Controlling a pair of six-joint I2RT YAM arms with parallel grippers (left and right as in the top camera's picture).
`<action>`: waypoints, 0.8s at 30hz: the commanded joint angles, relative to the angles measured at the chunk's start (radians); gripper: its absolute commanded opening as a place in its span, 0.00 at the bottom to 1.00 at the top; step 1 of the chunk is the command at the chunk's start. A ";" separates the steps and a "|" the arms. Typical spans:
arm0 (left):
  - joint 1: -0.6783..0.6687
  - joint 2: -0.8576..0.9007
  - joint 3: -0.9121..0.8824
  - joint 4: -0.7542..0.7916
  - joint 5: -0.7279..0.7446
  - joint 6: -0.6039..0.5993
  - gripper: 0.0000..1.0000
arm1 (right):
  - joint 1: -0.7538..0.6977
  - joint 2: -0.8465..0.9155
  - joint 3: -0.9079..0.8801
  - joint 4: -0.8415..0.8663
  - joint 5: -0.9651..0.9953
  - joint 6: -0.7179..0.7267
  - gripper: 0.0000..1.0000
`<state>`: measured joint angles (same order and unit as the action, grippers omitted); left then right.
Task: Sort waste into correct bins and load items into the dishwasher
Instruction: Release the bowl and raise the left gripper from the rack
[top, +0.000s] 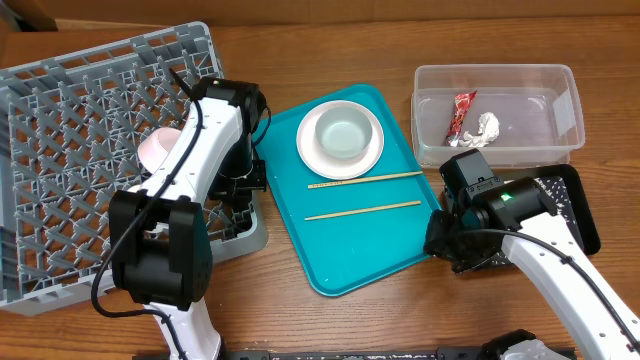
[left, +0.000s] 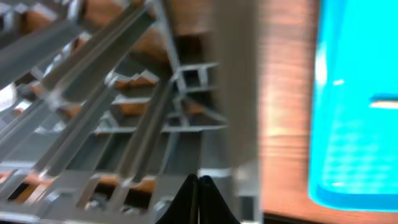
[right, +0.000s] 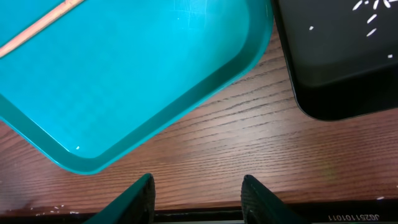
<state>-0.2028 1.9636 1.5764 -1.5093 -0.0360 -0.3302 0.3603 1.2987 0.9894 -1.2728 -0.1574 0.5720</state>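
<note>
1. The left pincer (left: 199, 182) was down at the right-hand edge of the large square grey plastic dish rack (top: 80, 150). Its black fingers were pressed tight together, with nothing to be seen between them.
2. From the left wrist, those fingertips pointed at the rack's blurred lattice bars. A strip of wooden bench (top: 300, 60) and the teal plastic tray (top: 350, 250) lay beyond them.
3. Inside the rack sat the pink bowl (top: 157, 148), half hidden behind the left arm's white link.
4. Over on the teal tray, at its far end, stood the round white plate (top: 308, 150). The grey-green bowl (top: 342, 133) sat squarely on top of it.
5. The two thin wooden chopsticks (top: 365, 179) lay flat on the same tray, roughly parallel and apart from each other. The farther one lay just beside the plate's rim.
6. Far right, the clear rectangular plastic tub (top: 560, 110) held the red shiny wrapper (top: 462, 113). The small crumpled white tissue (top: 486, 128) lay just beside it.
7. Nearer than the tub lay the shallow black rectangular tray (right: 336, 74), partly covered by the right arm. Loose white rice grains (right: 371, 18) were scattered on its floor.
8. The right pincer (right: 199, 193) hung over bare bench between the teal tray's corner and the black tray. Its fingers were apart and gripped nothing.
</note>
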 joint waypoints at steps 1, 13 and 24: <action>0.002 -0.069 0.011 0.011 0.044 0.023 0.04 | -0.003 -0.019 0.032 0.003 0.001 -0.004 0.47; -0.066 -0.139 0.007 0.224 0.143 0.098 0.04 | -0.003 -0.019 0.032 0.005 0.000 -0.004 0.47; -0.046 0.000 -0.050 0.127 0.006 0.047 0.04 | -0.002 -0.017 0.029 0.029 0.000 -0.050 0.46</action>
<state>-0.2657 1.9663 1.5337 -1.3533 0.0536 -0.2565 0.3607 1.2987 0.9894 -1.2537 -0.1577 0.5621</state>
